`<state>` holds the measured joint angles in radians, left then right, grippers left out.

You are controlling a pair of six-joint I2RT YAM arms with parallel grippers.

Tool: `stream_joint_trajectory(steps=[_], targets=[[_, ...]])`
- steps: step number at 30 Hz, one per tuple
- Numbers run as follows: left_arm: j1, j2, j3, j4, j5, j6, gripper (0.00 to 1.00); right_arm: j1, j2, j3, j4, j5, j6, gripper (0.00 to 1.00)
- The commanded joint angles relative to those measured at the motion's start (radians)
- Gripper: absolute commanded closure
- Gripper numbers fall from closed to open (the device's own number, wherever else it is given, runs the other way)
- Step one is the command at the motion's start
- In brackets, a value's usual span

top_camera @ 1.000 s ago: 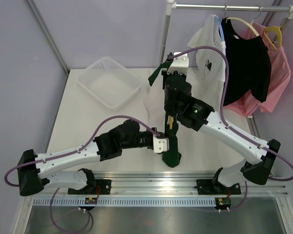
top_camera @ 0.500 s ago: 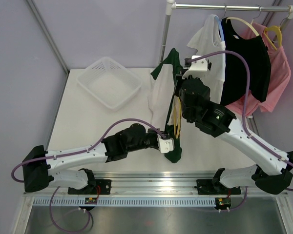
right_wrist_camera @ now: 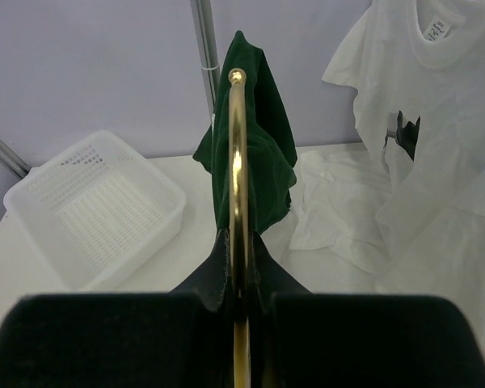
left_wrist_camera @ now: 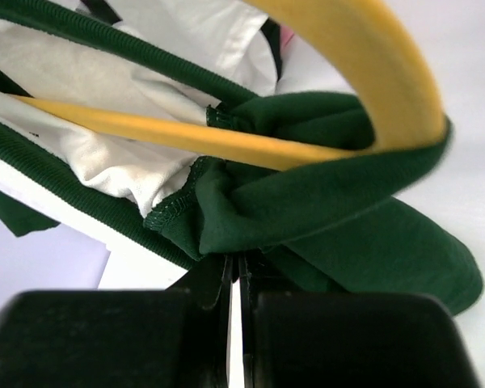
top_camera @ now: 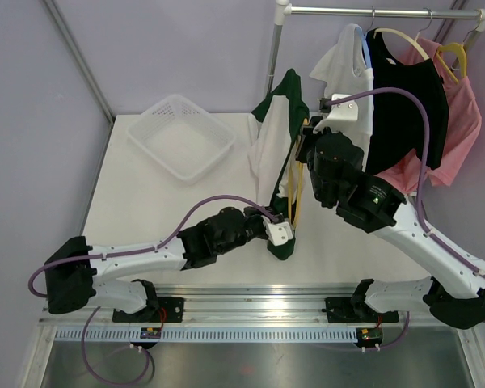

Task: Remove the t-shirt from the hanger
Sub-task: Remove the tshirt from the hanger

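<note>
a: lower left of the frame?
b: left arm stretched low toward centre, left gripper [top_camera: 281, 236] clenched on the t-shirt's [top_camera: 267, 153] green cloth.
a: and to the right?
b: right arm raised, right gripper [right_wrist_camera: 236, 241] pinching the yellow hanger [left_wrist_camera: 372, 73]; shirt draped on it, mid-frame.

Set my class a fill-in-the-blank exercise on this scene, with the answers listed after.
The left gripper pinches the ____ fabric of the green-and-white t-shirt.
The right gripper is shut on the metal ____ of the yellow hanger.
On the metal rail, the black t-shirt hangs between a white t-shirt and a ____ one.
Answers: green, hook, pink.
</note>
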<state>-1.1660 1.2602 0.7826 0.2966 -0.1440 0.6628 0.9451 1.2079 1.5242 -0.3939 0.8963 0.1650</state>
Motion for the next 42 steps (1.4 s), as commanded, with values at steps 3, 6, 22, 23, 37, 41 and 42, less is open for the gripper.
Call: stream_joint_trajectory(steps=[3,6,22,23,37,41,42], targets=[[0.015,0.029,-0.075,0.163,-0.123,0.052,1.0,-0.006,-0.054,-0.001,0.078,-0.003,0.001,1.0],[0.015,-0.025,-0.147,0.21,-0.053,0.066,1.0,-0.006,-0.071,-0.012,0.082,0.001,-0.001,1.0],[0.046,-0.082,-0.037,0.159,-0.209,-0.074,1.0,-0.006,-0.077,-0.015,0.009,-0.059,0.027,1.0],[0.051,-0.078,-0.026,0.154,-0.212,-0.095,1.0,-0.006,-0.073,-0.013,-0.003,-0.072,0.03,1.0],[0.268,-0.185,0.029,0.096,-0.175,-0.331,0.69,-0.005,-0.116,-0.062,-0.109,-0.381,0.047,1.0],[0.344,-0.211,0.02,0.078,-0.047,-0.384,0.33,-0.005,-0.129,-0.071,-0.096,-0.393,0.042,1.0],[0.354,-0.222,0.011,0.079,-0.005,-0.384,0.25,-0.003,-0.134,-0.081,-0.092,-0.39,0.039,1.0]])
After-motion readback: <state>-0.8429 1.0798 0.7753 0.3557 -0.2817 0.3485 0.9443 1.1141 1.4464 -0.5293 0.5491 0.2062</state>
